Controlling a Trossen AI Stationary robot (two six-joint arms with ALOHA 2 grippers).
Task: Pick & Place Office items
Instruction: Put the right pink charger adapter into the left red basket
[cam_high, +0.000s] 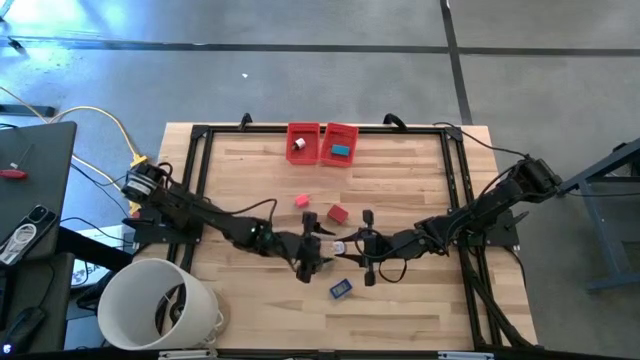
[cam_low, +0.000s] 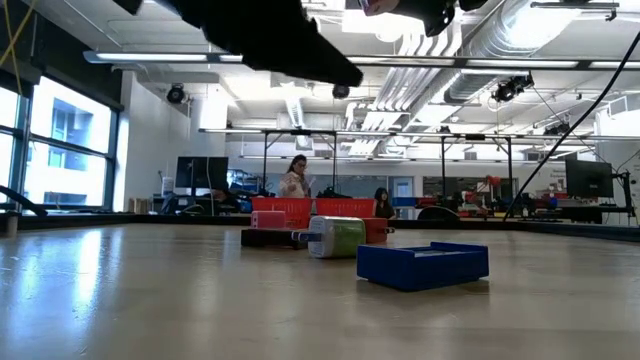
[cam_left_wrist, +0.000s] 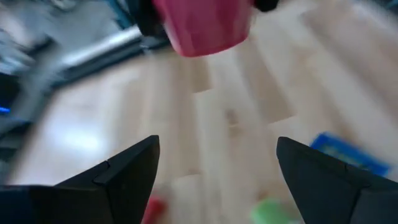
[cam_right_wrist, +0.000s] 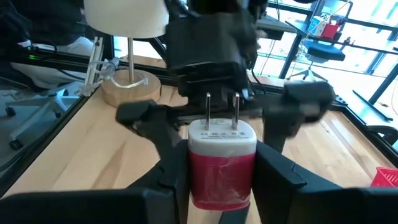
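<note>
My right gripper (cam_high: 365, 248) is shut on a small plug block (cam_right_wrist: 222, 163), white on top with two metal prongs and a red body, held above the table's middle. My left gripper (cam_high: 312, 250) faces it from the left, open; its two fingers (cam_right_wrist: 144, 116) stand spread just beyond the prongs, touching nothing. In the left wrist view the block's red body (cam_left_wrist: 202, 25) shows past the open gripper (cam_left_wrist: 217, 142). On the table lie a pink piece (cam_high: 301, 201), a red piece (cam_high: 337, 212), a dark blue piece (cam_high: 341, 288) and a green-and-white piece (cam_low: 337, 237). My right gripper pinches the block's red body (cam_right_wrist: 199, 180) between its two fingers, one on each side. The fingers come nearly level from the table's right. The white prong end (cam_right_wrist: 222, 134) points up. The block is lifted clear of the table.
Two red bins (cam_high: 303, 142) (cam_high: 340, 144) stand at the table's far edge, one holding a white piece, the other a teal one. A big white-shaded lamp (cam_high: 160, 305) stands on the near left corner. A black frame (cam_high: 200, 180) runs round the tabletop.
</note>
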